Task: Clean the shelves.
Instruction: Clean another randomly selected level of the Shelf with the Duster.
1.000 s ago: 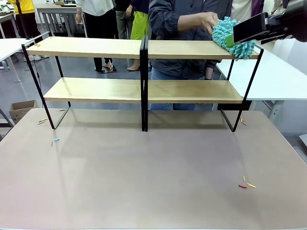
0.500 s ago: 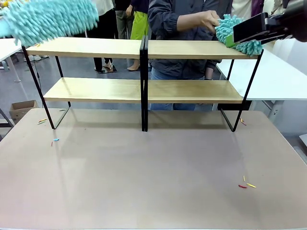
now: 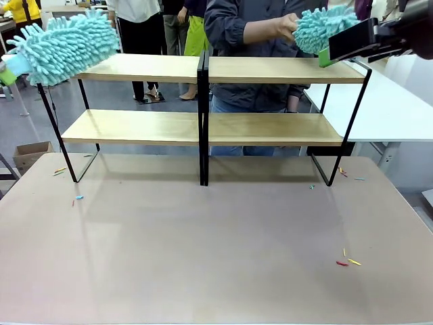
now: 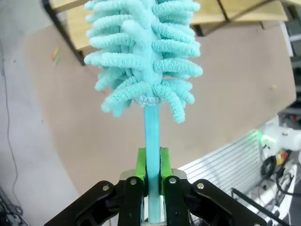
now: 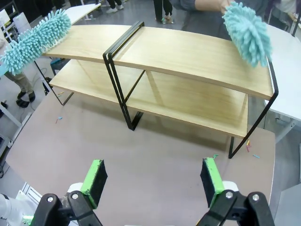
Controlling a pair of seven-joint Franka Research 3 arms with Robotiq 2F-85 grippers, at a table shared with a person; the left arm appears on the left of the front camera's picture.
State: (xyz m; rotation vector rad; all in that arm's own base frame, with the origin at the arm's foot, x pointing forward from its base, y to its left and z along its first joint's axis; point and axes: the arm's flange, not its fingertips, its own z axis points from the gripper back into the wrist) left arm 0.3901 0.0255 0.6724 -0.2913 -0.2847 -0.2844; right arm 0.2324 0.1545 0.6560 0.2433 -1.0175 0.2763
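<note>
even, bright overhead light, no harsh glare. the shelves throw a soft shadow on the desk near its far edge. wrist views bend straight boards into curves. the pincer's base looks hard.

shelves: matt wood, black metal | duster: fluffy, likely microfibre

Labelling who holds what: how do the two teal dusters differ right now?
Left duster: gripped by its handle in the shut left end effector, at the left end of the shelves, fringe at the top board's corner. Right duster: held by the person's hand, lifted just above the top board's right end. Both are teal, shaggy microfibre.
</note>
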